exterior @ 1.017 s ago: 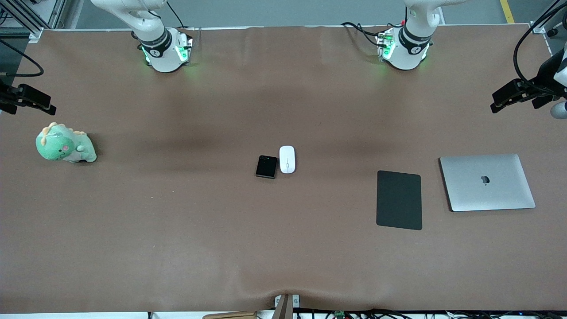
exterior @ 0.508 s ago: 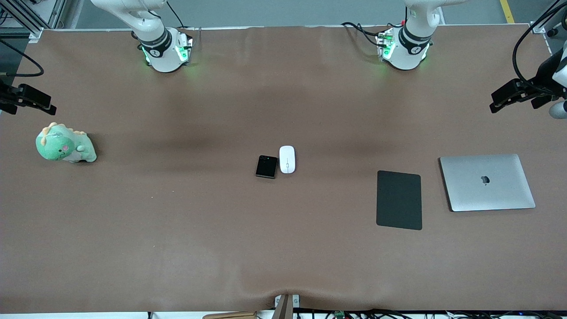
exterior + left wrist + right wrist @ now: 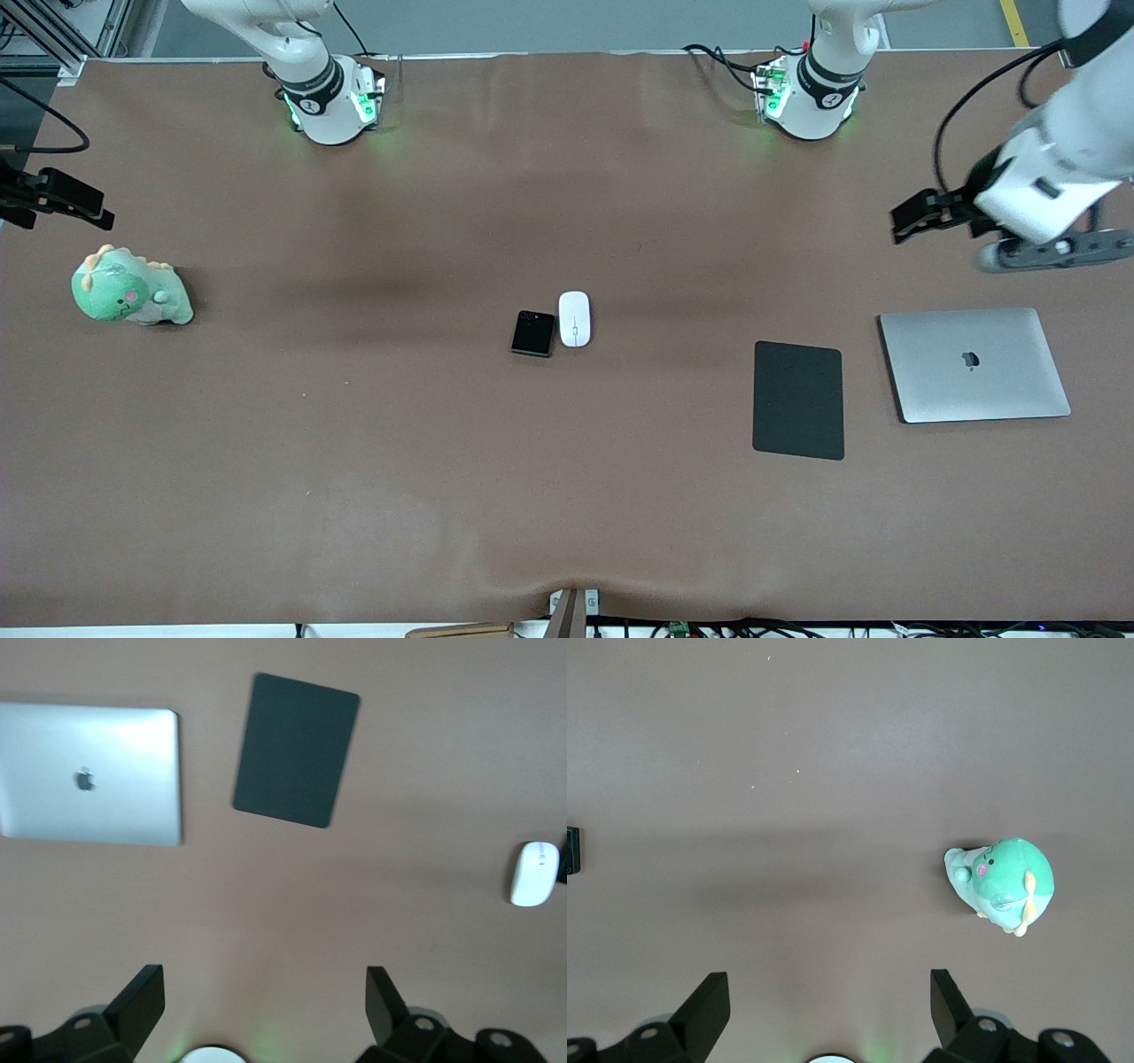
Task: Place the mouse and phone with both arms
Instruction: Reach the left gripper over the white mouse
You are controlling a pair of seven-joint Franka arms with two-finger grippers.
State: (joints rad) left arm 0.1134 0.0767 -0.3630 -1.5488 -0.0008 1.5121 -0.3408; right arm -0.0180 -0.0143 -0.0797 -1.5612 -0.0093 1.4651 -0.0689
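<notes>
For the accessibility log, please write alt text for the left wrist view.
The open left gripper hangs empty above bare brown table, with a closed silver laptop at upper left beside a black pad. The white mouse lies near the frame's edge.

The front view looked down from high over the table's near edge, facing the arm bases along the top edge, and took in the whole bench. The left wrist view looked straight down from well above the left arm's end, catching the laptop, pad and mouse. The right wrist view looked down from similar height over the right arm's end, showing the toy. Both shared their ground with the front view.
</notes>
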